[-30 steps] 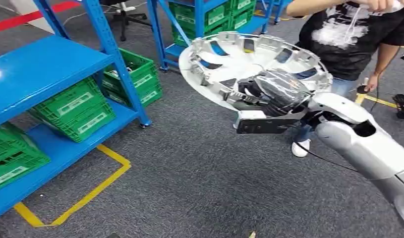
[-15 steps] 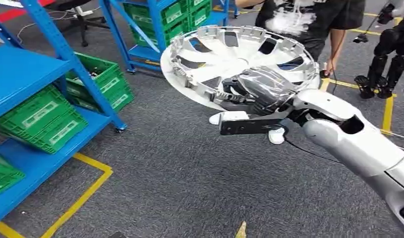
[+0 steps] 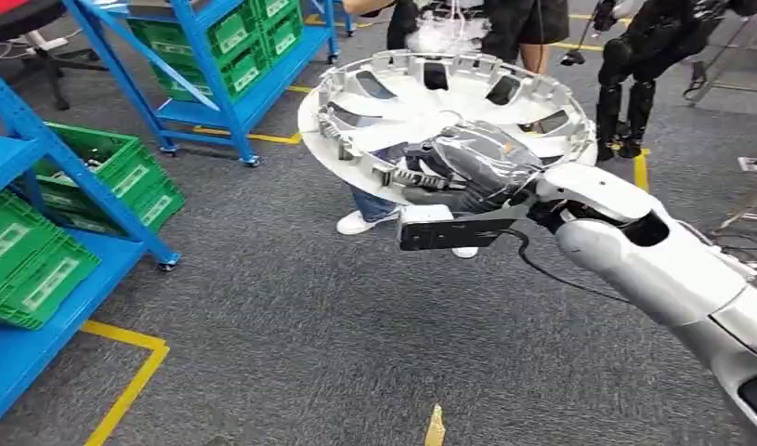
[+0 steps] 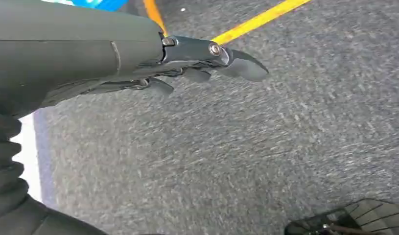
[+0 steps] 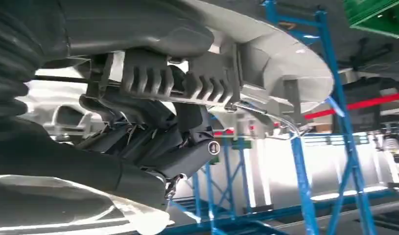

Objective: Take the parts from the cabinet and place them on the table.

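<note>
Right hand (image 3: 467,172) clamped on the hubcap (image 3: 449,107) rim only, left hand (image 4: 187,63) hanging slack-fingered and empty; big disc could clip the person (image 3: 504,23) nearby.

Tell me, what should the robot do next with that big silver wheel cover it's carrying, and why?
Probably keep turning to find the table, carrying the wheel cover level. The right hand grips its near rim in mid-air; ahead are only carpet, blue racks and a person close behind it, so nowhere to set it down. The left hand hangs free.
</note>
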`<action>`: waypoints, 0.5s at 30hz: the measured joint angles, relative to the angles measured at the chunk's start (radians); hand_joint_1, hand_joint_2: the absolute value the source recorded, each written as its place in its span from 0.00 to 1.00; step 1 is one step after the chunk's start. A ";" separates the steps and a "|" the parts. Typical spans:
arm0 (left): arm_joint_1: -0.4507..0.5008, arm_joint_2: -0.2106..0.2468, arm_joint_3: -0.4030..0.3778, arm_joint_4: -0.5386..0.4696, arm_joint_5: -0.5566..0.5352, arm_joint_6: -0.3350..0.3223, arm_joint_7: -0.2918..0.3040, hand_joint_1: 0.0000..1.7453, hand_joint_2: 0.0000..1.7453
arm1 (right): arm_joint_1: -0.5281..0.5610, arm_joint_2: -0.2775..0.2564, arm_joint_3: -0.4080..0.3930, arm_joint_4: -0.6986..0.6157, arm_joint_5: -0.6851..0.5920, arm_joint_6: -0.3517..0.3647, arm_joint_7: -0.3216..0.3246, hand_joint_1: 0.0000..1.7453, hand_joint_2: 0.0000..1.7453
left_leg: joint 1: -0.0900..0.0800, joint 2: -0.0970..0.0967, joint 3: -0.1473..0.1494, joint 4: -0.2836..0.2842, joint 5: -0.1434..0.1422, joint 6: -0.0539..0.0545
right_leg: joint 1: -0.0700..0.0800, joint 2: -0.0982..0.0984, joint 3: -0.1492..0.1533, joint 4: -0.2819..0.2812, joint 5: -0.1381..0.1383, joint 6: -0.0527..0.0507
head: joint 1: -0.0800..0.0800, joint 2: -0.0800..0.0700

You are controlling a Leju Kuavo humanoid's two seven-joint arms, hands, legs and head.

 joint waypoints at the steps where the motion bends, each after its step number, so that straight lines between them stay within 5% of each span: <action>1: 0.000 0.000 0.000 0.000 0.000 0.000 0.000 0.00 1.00 | -0.006 0.000 0.000 0.001 0.000 0.000 0.000 1.00 1.00 | -0.001 0.010 0.000 0.000 0.001 0.004 | 0.001 -0.041 -0.018 0.039 -0.029 0.005 | 0.010 0.000; 3: 0.003 0.001 0.000 0.000 0.000 0.000 0.000 0.00 1.00 | -0.009 0.000 0.000 0.000 -0.003 0.000 -0.001 1.00 1.00 | -0.003 0.037 -0.001 0.001 0.000 0.006 | -0.003 -0.072 -0.087 0.193 -0.099 0.012 | 0.009 0.000; 5: 0.003 0.001 0.000 0.000 0.000 0.000 0.000 0.00 1.00 | -0.008 0.000 0.001 0.001 -0.004 0.000 -0.003 1.00 1.00 | -0.003 0.064 -0.001 0.002 -0.002 0.007 | -0.006 -0.078 -0.135 0.294 -0.120 0.018 | 0.011 0.000; 6: 0.002 0.001 0.000 0.000 0.000 0.000 0.000 0.00 1.00 | -0.008 0.000 0.001 0.001 -0.004 0.000 -0.002 1.00 1.00 | -0.003 0.077 0.000 0.002 -0.004 0.006 | -0.008 -0.081 -0.124 0.273 -0.098 0.020 | 0.011 0.000; 8: 0.000 -0.002 0.000 0.000 0.000 0.000 0.000 0.00 1.00 | -0.013 0.000 0.001 0.000 -0.004 0.000 -0.002 1.00 1.00 | -0.003 0.098 0.002 0.005 -0.009 0.002 | -0.009 -0.102 -0.048 0.129 -0.025 0.019 | 0.011 0.000; 9: -0.001 -0.003 0.000 0.000 0.000 -0.001 0.000 0.00 1.00 | -0.017 0.000 0.000 0.000 -0.004 0.000 0.001 1.00 1.00 | -0.003 0.107 0.004 0.008 -0.014 -0.003 | -0.008 -0.135 0.003 0.038 0.007 0.017 | 0.011 0.000; 10: -0.001 -0.002 0.000 0.000 0.000 -0.001 0.000 0.00 1.00 | -0.020 0.000 -0.001 0.000 -0.005 0.000 0.001 1.00 1.00 | -0.013 0.115 0.003 0.010 -0.018 -0.010 | 0.009 -0.177 0.030 0.006 -0.015 0.013 | 0.011 0.000; 11: 0.000 -0.002 0.000 0.000 0.000 -0.001 0.000 0.00 1.00 | -0.020 0.001 0.000 -0.002 -0.005 -0.001 0.000 1.00 1.00 | -0.015 0.123 0.000 0.015 -0.019 -0.014 | 0.006 -0.161 0.025 0.001 -0.010 -0.005 | 0.010 0.000; 14: -0.003 -0.002 0.000 0.000 0.000 -0.001 0.000 0.00 1.00 | -0.019 -0.002 -0.001 -0.002 -0.003 0.000 0.002 1.00 1.00 | -0.016 0.158 0.008 0.012 -0.022 -0.024 | 0.009 -0.127 0.017 0.002 -0.009 -0.022 | 0.011 0.000; 15: -0.004 -0.002 0.000 0.000 0.000 -0.001 0.000 0.00 1.00 | -0.019 -0.001 -0.001 -0.004 -0.003 0.000 0.000 1.00 1.00 | -0.010 0.129 0.007 0.020 -0.037 -0.034 | 0.001 -0.115 0.021 -0.004 -0.005 -0.029 | 0.009 0.000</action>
